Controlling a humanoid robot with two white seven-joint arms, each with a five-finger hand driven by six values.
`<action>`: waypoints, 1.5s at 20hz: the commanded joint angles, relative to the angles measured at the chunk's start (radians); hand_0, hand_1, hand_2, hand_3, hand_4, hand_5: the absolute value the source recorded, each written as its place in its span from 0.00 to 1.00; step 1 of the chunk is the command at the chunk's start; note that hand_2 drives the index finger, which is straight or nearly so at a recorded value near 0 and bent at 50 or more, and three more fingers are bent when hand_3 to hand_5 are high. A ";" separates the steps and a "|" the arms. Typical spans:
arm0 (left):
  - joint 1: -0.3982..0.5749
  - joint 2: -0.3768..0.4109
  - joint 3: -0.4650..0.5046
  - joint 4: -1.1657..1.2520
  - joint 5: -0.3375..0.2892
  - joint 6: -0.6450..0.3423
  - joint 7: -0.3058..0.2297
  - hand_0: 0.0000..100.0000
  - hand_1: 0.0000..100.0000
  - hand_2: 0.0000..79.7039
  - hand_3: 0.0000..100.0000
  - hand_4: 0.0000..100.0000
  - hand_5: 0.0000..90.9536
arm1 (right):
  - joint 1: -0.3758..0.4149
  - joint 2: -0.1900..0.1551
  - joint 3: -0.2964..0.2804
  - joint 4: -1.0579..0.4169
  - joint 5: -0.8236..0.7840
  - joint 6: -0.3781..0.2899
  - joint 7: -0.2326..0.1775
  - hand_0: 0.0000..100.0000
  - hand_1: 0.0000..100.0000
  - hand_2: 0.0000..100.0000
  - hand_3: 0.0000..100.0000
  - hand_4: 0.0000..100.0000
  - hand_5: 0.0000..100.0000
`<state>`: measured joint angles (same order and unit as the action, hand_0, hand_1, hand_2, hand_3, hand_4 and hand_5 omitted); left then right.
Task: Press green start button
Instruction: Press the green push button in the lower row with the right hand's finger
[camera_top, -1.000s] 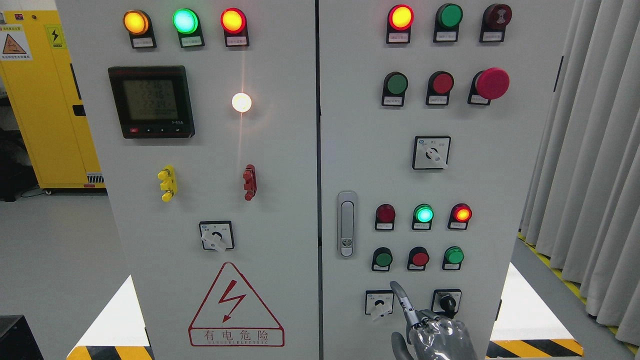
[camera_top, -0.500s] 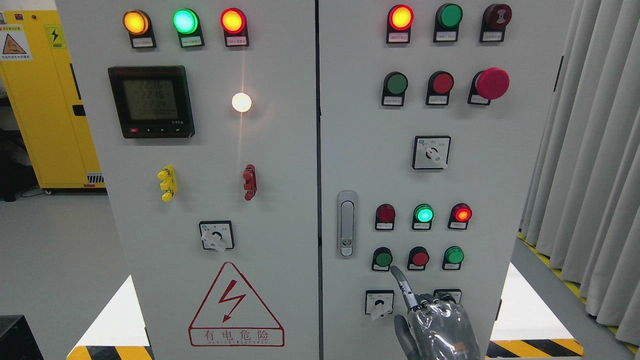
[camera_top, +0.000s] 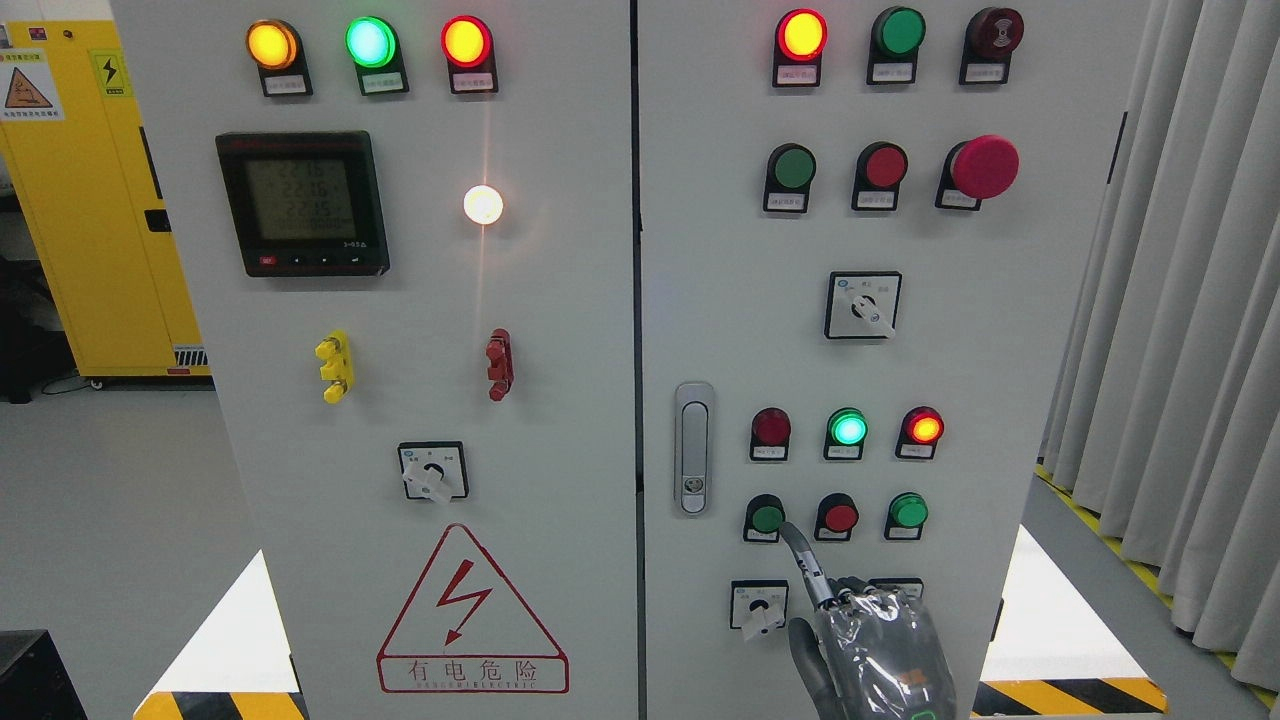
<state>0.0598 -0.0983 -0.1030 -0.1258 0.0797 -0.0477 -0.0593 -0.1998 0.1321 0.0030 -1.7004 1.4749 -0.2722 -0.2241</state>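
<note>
A green push button (camera_top: 767, 518) sits at the left of the lower button row on the right cabinet door (camera_top: 740, 300). My right hand (camera_top: 865, 645) rises from the bottom edge below that row. Its index finger (camera_top: 803, 563) points up and left, the other fingers are curled and hold nothing. The fingertip is at the green button's lower right edge; I cannot tell whether it touches. A second green button (camera_top: 908, 511) is at the right end of the same row. My left hand is out of view.
A red button (camera_top: 840, 517) sits between the two green ones. Three indicator lamps (camera_top: 848, 428) are above the row. A selector switch (camera_top: 759, 606) is left of my hand; another (camera_top: 893, 585) is partly hidden behind it. A door handle (camera_top: 693, 447) is to the left.
My right hand has risen, and its extended index fingertip has gone from beside the lower selector switch up to the lower right edge of the left green button.
</note>
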 joint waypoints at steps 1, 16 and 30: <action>0.000 -0.001 0.000 0.000 0.000 0.000 -0.001 0.12 0.56 0.00 0.00 0.00 0.00 | -0.004 0.000 0.023 0.019 0.007 0.002 0.000 0.66 0.99 0.00 0.87 0.89 1.00; 0.000 0.000 -0.001 0.000 0.000 0.000 -0.001 0.12 0.56 0.00 0.00 0.00 0.00 | -0.020 -0.002 0.029 0.021 0.008 0.004 0.002 0.68 0.99 0.00 0.88 0.90 1.00; 0.000 0.000 0.000 0.000 0.000 0.000 -0.001 0.12 0.56 0.00 0.00 0.00 0.00 | -0.021 -0.002 0.037 0.022 0.028 0.004 0.003 0.68 0.99 0.00 0.89 0.91 1.00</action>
<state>0.0598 -0.0983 -0.1030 -0.1258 0.0799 -0.0478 -0.0594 -0.2195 0.1306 0.0192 -1.6798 1.4985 -0.2686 -0.2225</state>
